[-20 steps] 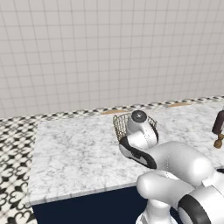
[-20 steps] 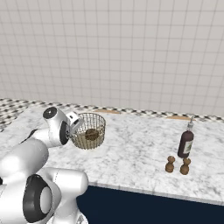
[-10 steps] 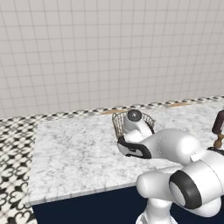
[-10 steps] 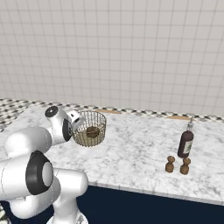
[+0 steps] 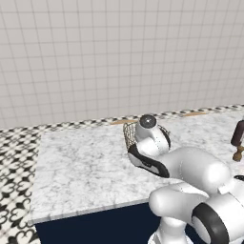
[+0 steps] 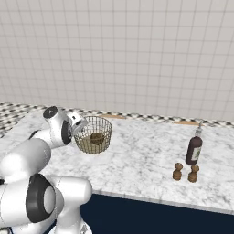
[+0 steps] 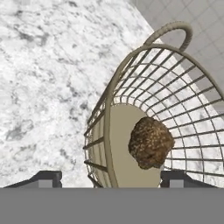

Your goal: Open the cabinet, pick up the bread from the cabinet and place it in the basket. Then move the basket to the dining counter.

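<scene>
Wire basket (image 7: 131,109) freed; end effector (image 7: 111,177) now spread.

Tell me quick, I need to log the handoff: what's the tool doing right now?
Tool: open, fingers spread either side of the basket rim, holding nothing. The basket, bread inside, sits on the dining counter.

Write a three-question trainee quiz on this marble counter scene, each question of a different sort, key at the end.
1. True or false: the brown bread lump lies inside the round tan wire-mesh basket.
2. The basket stands on: A) the patterned floor B) the white-grey speckled marble dining counter C) a shelf.
3. Fill in: beside the dark wine bottle stand two small brown ____.

Key: 1 true; 2 B; 3 shakers.
</scene>
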Controlling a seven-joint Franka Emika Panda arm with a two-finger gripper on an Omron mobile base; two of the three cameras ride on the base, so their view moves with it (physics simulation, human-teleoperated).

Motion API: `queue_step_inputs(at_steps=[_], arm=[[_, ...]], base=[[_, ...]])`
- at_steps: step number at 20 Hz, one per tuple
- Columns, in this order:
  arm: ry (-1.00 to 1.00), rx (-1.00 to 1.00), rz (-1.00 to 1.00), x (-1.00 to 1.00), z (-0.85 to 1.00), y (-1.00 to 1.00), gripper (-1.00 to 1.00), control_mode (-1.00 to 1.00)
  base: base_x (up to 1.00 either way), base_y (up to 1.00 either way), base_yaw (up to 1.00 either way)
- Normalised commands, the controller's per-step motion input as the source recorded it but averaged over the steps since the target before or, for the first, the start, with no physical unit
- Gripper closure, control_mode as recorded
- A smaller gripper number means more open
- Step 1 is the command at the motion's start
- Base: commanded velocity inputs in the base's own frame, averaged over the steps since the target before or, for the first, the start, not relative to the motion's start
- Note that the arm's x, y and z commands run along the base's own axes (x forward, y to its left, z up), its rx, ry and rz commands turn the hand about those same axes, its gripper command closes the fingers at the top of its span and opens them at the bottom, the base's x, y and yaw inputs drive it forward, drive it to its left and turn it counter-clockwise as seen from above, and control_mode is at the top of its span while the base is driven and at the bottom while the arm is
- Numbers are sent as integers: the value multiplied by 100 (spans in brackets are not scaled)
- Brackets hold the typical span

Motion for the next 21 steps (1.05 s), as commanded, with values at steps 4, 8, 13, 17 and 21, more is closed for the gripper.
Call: queue_step_inputs(at_steps=[4, 8, 13, 17, 21], arm=[[6, 4, -16, -74, 90, -3, -100, -100], [14, 13, -30, -100, 73, -24, -100, -100], [2, 15, -27, -100, 40, -53, -100, -100], [-1, 13, -19, -100, 12, -66, -100, -100], [-8, 16, -20, -100, 2, -43, -100, -100]], base=[[0, 0, 0], [0, 0, 0], [0, 0, 0], [0, 0, 0], [0, 0, 0]])
